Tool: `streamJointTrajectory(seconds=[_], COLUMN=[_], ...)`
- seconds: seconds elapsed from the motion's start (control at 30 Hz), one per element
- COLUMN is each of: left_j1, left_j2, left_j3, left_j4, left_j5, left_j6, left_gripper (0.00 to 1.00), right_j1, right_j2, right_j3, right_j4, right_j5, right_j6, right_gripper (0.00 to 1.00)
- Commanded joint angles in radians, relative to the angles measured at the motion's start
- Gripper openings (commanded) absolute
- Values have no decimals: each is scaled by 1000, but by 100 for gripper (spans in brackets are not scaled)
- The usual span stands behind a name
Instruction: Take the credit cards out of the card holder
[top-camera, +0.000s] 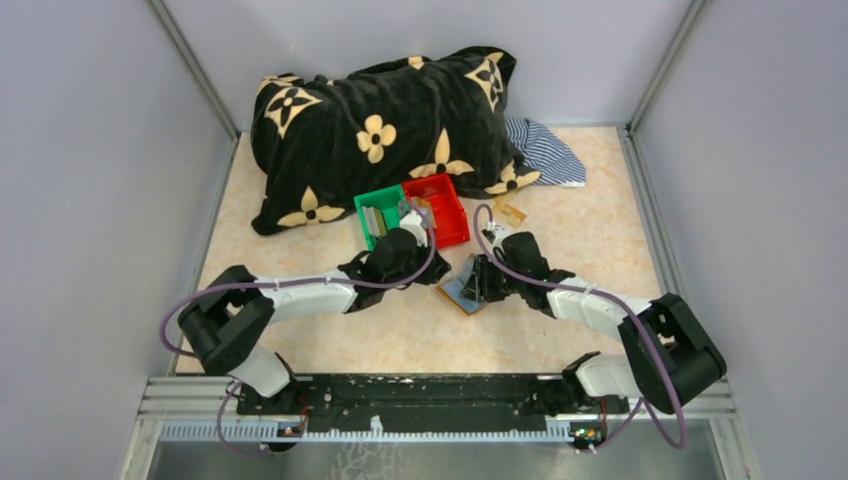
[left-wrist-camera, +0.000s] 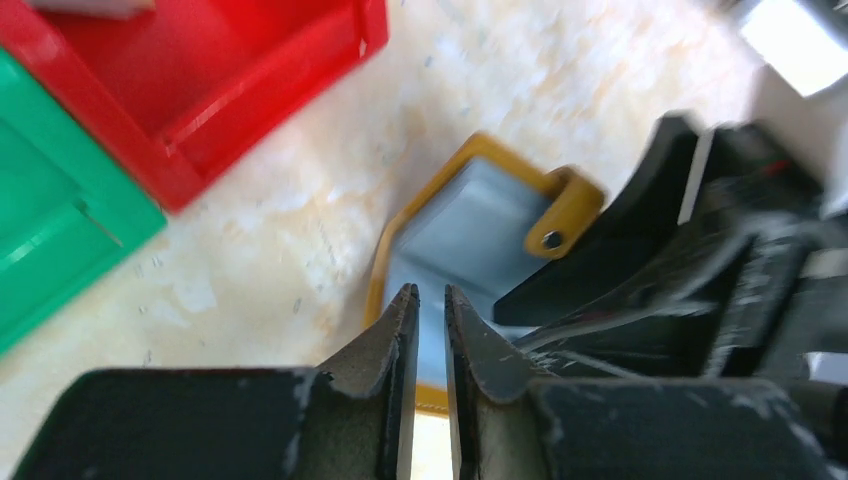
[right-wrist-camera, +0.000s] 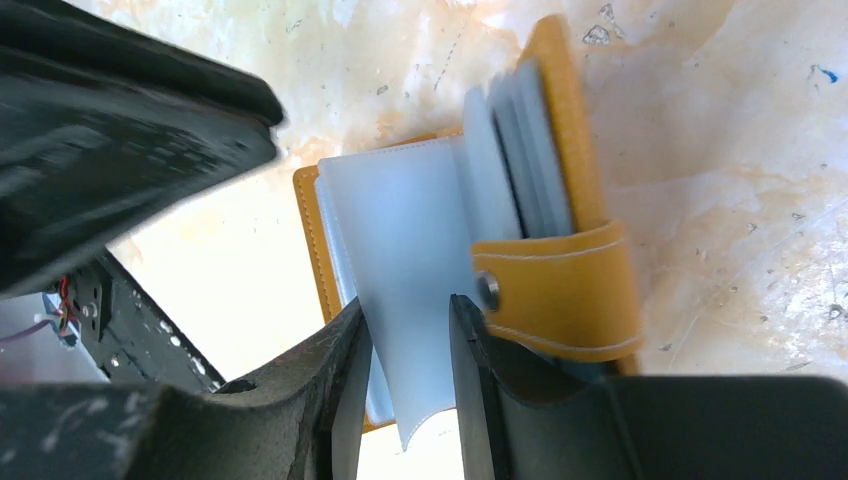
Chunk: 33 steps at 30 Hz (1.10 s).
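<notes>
From above, the right gripper (top-camera: 477, 283) hides much of the card holder (top-camera: 456, 295), and what lies in the green bin (top-camera: 362, 215) is too small to tell.

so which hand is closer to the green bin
left. the left hand is just in front of the green bin; the right hand is further off to the right, at the card holder

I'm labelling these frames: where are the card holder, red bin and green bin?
card holder (right-wrist-camera: 560, 290): right wrist view, on its strap tab.
red bin (left-wrist-camera: 270, 110): left wrist view, on its outer wall.
green bin (left-wrist-camera: 110, 225): left wrist view, near its corner.
</notes>
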Motion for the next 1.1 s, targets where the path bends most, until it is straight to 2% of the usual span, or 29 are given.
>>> streamJointTrajectory(seconds=[0.0, 0.33, 0.63, 0.9, 1.07], left_j1=[3, 2, 3, 2, 2], left_j2=[-35, 196, 240, 239, 250], left_j3=[49, 193, 141, 28, 19], left_j4=[4, 31, 18, 51, 64], left_j5=[-42, 124, 195, 210, 218], left_j6=[40, -13, -28, -60, -68], left_gripper=[22, 23, 23, 23, 23], right_j1=[-3, -3, -3, -6, -34], right_j2=[2, -28, -18, -138, -130], right_j3=[-7, -31, -63, -1, 28], right_j4=[66, 67, 123, -3, -45], right_j5=[-30, -44, -75, -19, 0], right_j6=[5, -5, 13, -31, -53], right_gripper=[34, 35, 36, 36, 36])
